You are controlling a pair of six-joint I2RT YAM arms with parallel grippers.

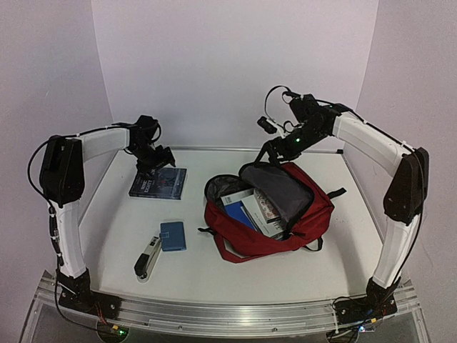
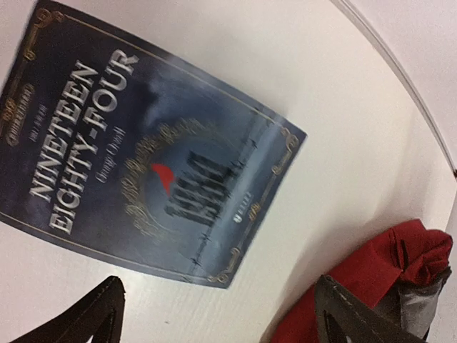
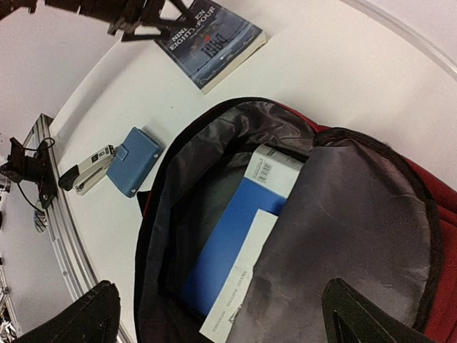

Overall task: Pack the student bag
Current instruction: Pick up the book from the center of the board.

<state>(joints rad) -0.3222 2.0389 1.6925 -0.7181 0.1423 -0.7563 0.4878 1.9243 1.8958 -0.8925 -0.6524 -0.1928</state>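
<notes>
Three pale walls (image 1: 228,64) box in a white bench (image 1: 214,275) with a metal rail along its near edge. Right of the middle lies the student bag (image 1: 308,214), dark red and unzipped, its grey-lined flap folded back and blue books (image 1: 246,209) tucked inside. The right gripper (image 1: 271,151) hangs over the bag's far rim, fingers spread wide. At the far left, the left gripper (image 1: 156,163), likewise spread apart, hovers over a dark novel (image 1: 158,184) lying flat. Nearer the front, a small blue case (image 1: 173,236) and a stapler (image 1: 148,259) sit side by side.
</notes>
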